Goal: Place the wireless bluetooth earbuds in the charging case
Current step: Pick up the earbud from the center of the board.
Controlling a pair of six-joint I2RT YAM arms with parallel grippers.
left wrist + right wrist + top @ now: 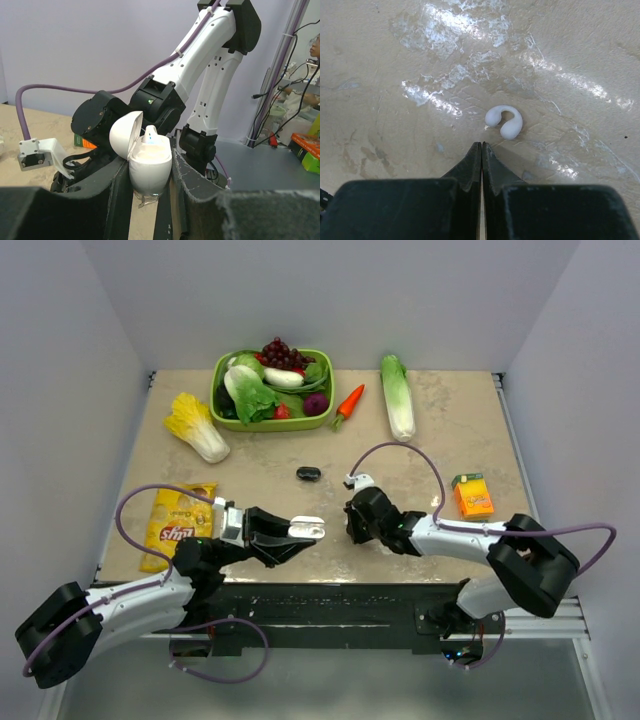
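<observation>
My left gripper (300, 532) is shut on the charging case (308, 529), a white oval case, and holds it upright above the table's front edge. In the left wrist view the case (150, 169) sits between the two pads (116, 192) with its lid (125, 132) swung open. A white earbud (150, 136) with a blue glow stands in it. My right gripper (481, 145) is shut and empty, pointing down at the table. A second earbud (506, 121), white and C-shaped, lies on the table just beyond its tips, slightly to the right. That bud is hidden in the top view, where my right gripper (352, 532) stands right of the case.
A green basket (318, 423) of vegetables stands at the back. Near it lie a cabbage (197, 427), a carrot (349, 403) and a long lettuce (398, 395). A small black object (308, 473) lies mid-table. An orange juice box (472, 495) is at the right, a yellow chips bag (178, 520) at the left.
</observation>
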